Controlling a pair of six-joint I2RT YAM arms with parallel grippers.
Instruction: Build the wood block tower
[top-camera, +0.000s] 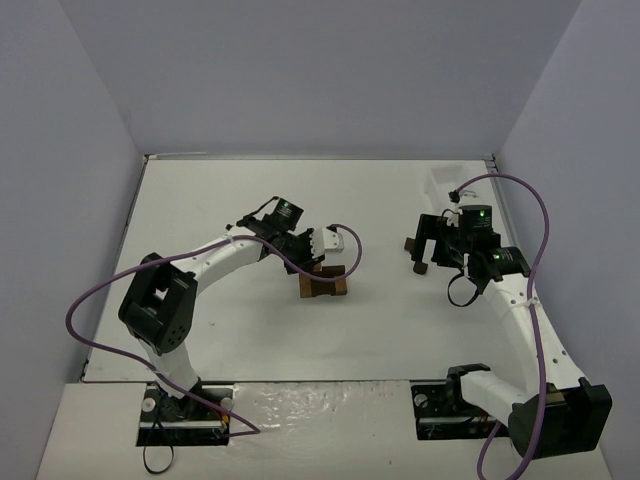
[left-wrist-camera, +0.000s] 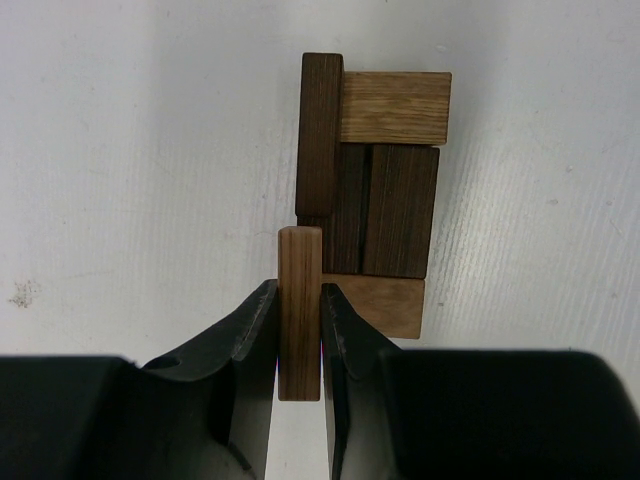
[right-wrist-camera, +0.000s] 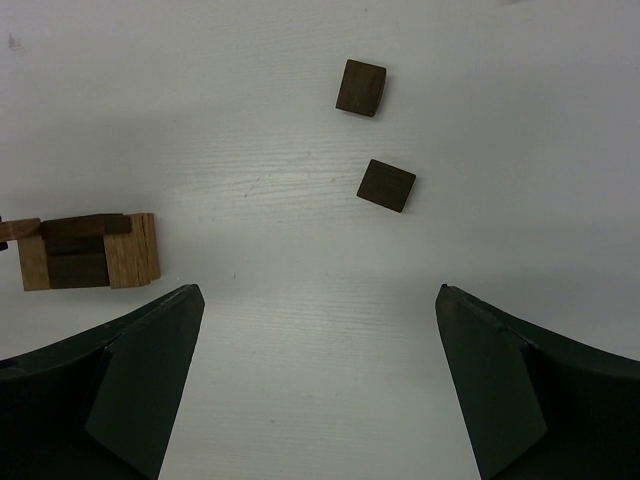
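Top view: white bench (top-camera: 250, 200) boxed in by pale walls (top-camera: 300, 80) at the left, top and right of the frame. Wide bare surface in the upper left and in the centre gap between the two arms. A white tray (top-camera: 440, 180) sits in the upper right corner against the wall, so room is tighter there.

The wood block tower (top-camera: 322, 283) lies slightly left of centre, well away from every bench edge. In the left wrist view the tower (left-wrist-camera: 385, 190) fills the upper centre: a dark block stands on edge along its left side, with a tan one at the top, two dark ones in the middle and a tan one at the bottom.

The left tool (left-wrist-camera: 299, 300) is clamped tight on a tan block (left-wrist-camera: 300, 310) held roughly level between the fingers. The block's far end is at the tower's lower left corner, just under the dark upright piece; I can't tell whether they touch. Bare bench lies left of it.

The right tool (right-wrist-camera: 320, 295) is spread fully wide and holds nothing. Two loose dark blocks (right-wrist-camera: 361, 88) (right-wrist-camera: 386, 186) lie flat ahead of it in the upper centre-right of its view, apart from each other and clear of the fingers. From this view the tower (right-wrist-camera: 88, 250) shows at the far left edge, well apart from the tool, with bare bench between them.
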